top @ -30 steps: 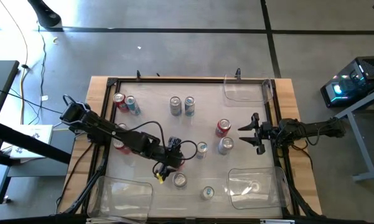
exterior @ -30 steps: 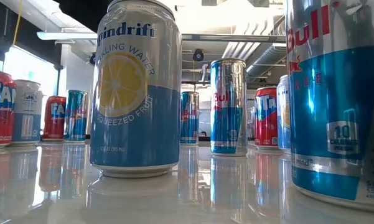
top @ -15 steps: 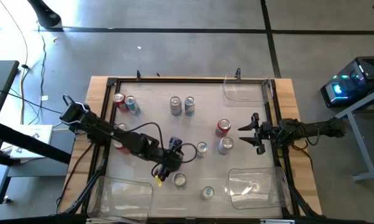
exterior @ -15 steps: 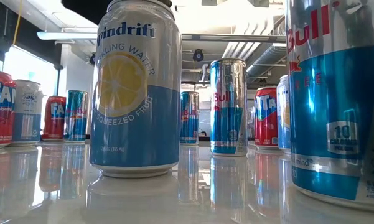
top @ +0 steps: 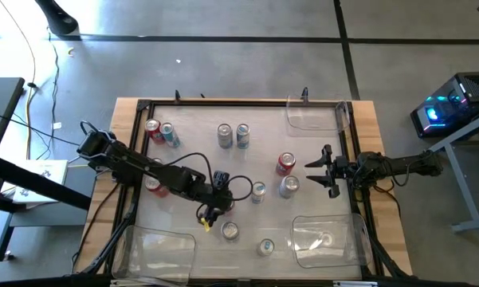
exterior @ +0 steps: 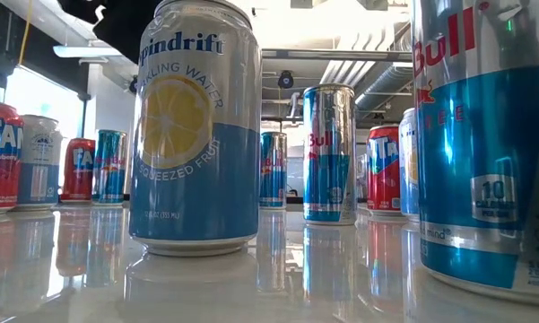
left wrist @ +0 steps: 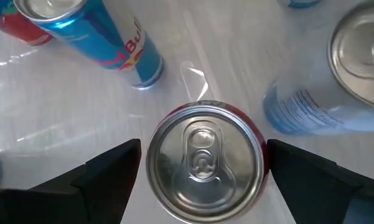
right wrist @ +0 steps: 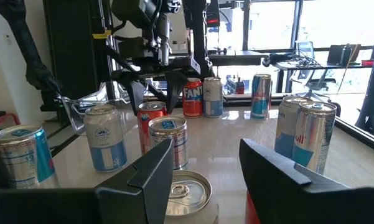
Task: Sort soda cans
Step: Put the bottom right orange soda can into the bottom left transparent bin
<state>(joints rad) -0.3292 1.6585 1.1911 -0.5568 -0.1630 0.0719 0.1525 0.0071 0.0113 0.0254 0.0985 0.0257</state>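
The soda cans [top: 242, 135] stand scattered over the glossy surface [top: 199, 151] seen in the high view: a red and a blue one at the upper left of the frame, two silvery ones side by side at upper centre, a red can [top: 284, 164] and a silver-grey can [top: 288, 186] right of centre, a small blue can [top: 258, 191] at centre, and two more near the lower edge, one [top: 230, 231] just below the left arm's tip and one [top: 266, 247] to its right. Clear bins sit at the corners: one [top: 312, 115] at the upper right, one [top: 328, 239] at the lower right, one [top: 161, 249] at the lower left.

The left tool [top: 215, 204] hangs at centre-left of the high view. In the left wrist view its fingers [left wrist: 109, 171] stand wide apart on either side of a red can [left wrist: 205, 163] seen from above, with a narrow gap on the left only, the right finger right up against the can's edge. A tilted-looking blue can [left wrist: 106, 34] and a pale blue can [left wrist: 336, 74] stand near.

The right tool [top: 319, 169] waits at the right edge of the surface, its jaws parted and holding nothing; in its wrist view the fingers [right wrist: 152, 171] frame a silver can top [right wrist: 188, 190] just below.

In the low view a pale blue lemon-print can [exterior: 197, 130] fills the left centre and a blue can [exterior: 484, 135] the right edge.
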